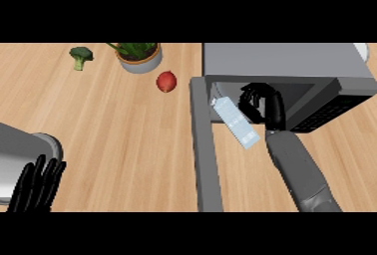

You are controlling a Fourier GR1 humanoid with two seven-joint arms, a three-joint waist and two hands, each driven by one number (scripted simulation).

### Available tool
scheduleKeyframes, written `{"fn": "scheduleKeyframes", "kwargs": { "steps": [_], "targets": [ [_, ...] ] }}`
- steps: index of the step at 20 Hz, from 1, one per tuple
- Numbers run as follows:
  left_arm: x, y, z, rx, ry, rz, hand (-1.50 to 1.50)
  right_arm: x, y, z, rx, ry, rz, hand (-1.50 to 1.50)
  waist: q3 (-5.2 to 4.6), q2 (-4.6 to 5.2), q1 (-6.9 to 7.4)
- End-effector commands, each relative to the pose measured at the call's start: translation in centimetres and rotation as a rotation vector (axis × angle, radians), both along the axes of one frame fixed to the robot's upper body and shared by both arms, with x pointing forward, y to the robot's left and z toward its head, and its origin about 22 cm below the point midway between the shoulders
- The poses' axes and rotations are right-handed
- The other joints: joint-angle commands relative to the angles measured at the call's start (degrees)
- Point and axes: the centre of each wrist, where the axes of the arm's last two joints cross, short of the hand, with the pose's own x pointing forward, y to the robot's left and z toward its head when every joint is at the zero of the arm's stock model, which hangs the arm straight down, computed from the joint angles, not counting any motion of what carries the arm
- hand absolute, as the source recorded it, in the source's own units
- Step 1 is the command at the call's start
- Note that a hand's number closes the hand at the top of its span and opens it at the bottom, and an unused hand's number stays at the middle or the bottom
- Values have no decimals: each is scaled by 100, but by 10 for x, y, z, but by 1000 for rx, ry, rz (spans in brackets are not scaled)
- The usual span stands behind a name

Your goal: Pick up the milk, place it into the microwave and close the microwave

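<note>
Head view over the wooden counter (125,139). The microwave (283,60) stood with its door (205,149) swung fully open, the door edge running from the cavity's left side toward the viewer. The milk (236,122), a pale carton, lay tilted at the mouth of the cavity, its upper end just inside the opening and its lower end projecting out of it, close beside the door. The right hand (264,102) was inside the cavity just to the right of the carton, fingers curled; whether they gripped the carton or merely lay against it could not be told. The left hand (35,187) rested well away from the microwave, fingers straight and upward, holding nothing. Beyond the door, left of the microwave, lay a red fruit (167,81), a potted plant (138,56) and, farthest from it, a broccoli floret (81,56). Judged progress: pick-up done, placement under way but incomplete; seating the carton, withdrawing the hand and closing the door remained.
</note>
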Motion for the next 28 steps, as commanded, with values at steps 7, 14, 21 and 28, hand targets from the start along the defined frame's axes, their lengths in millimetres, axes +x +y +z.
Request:
{"fn": "scheduleKeyframes", "kwargs": {
  "steps": [7, 14, 21, 28],
  "targets": [
    [8, -1, 14, -10, 8, -45, -150, 40, -23, 27, -164, 30, -126, 150, 12, 88, 201],
    [26, 9, 9, 88, 12, -30, -150, 48, -31, 36, -309, -2, -290, 150, 17, 187, 362],
    [28, -4, 10, 143, 5, -52, -150, 58, -51, 58, -417, -31, -366, -150, 23, 246, 492],
    [22, -17, 3, 147, 24, -81, -150, 55, -28, 45, -450, 37, -317, -150, 23, 231, 564]
  ]
}}
